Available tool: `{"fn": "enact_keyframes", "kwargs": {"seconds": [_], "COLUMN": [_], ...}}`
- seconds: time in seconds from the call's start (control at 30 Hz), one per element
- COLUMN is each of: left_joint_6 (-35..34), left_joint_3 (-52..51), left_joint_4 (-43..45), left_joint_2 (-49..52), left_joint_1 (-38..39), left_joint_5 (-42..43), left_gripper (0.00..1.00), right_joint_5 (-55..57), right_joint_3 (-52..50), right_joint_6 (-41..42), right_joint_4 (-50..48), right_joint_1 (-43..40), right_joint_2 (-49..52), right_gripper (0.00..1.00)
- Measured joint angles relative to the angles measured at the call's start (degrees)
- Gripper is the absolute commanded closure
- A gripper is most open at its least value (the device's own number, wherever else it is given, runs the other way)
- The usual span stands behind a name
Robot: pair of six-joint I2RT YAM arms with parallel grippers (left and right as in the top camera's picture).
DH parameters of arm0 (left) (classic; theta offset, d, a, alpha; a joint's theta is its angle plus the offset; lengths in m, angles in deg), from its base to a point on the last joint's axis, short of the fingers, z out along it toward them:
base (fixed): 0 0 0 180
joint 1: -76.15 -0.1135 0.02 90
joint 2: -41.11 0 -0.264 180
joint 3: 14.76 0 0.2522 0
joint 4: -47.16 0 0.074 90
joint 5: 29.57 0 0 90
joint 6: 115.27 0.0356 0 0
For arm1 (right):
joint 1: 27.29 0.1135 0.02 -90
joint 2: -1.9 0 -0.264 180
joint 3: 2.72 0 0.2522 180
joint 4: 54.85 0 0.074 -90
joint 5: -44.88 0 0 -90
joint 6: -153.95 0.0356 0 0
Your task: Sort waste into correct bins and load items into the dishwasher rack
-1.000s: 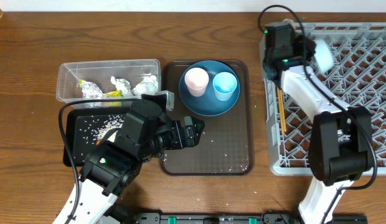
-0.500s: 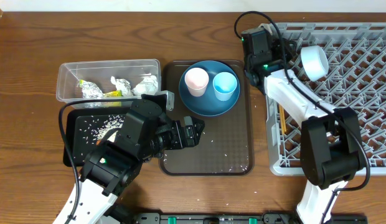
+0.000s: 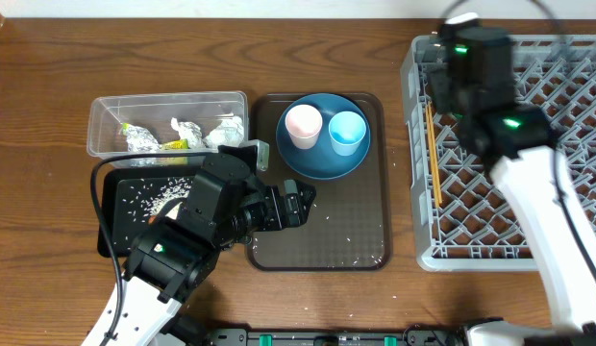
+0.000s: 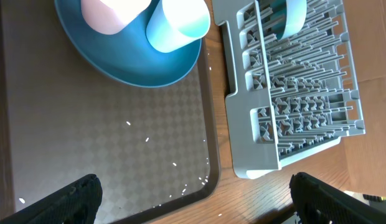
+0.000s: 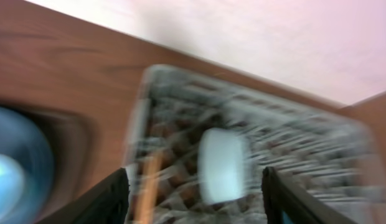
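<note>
The pale bowl stands on edge in the grey dishwasher rack, blurred in the right wrist view. My right gripper hangs open above it, fingers well apart and clear of it. Thin chopsticks lie along the rack's left side. The blue plate on the brown tray carries the pinkish-white cup and the light blue cup. My left gripper hovers open and empty over the brown tray's near part. Napkins and a wrapper fill the clear tub; rice lies in the black tray.
The brown serving tray lies between the bins and the rack, with stray rice grains near its front edge. My left arm covers part of the black tray. Bare wooden table stretches to the left.
The right gripper has opened and let go of the bowl, which stays in the rack. The right arm has swung from the rack's left edge to above it. The left arm has not moved.
</note>
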Motion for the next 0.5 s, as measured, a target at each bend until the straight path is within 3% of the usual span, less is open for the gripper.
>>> {"fn": "enact_keyframes", "kwargs": {"seconds": [0.07, 0.13, 0.27, 0.5], "left_joint_6": [0.0, 0.0, 0.0, 0.0], "left_joint_3": [0.02, 0.02, 0.02, 0.02], "left_joint_4": [-0.04, -0.04, -0.09, -0.07], "left_joint_2": [0.0, 0.0, 0.0, 0.0], "left_joint_1": [0.0, 0.0, 0.0, 0.0], "left_joint_5": [0.0, 0.0, 0.0, 0.0], "left_gripper": [0.02, 0.02, 0.02, 0.02], "right_joint_5": [-7.58, -13.42, -20.92, -23.65], "right_joint_3": [0.0, -0.02, -0.02, -0.04], "right_joint_6": [2.78, 4.81, 6.32, 7.43], "right_joint_4": [3.65, 7.1, 15.02, 23.61], "right_joint_1": [-1.18, -1.46, -1.44, -1.44], "right_joint_2": [-2.19, -3.48, -4.39, -4.37], "right_gripper": [0.22, 0.01, 0.01, 0.01]}}
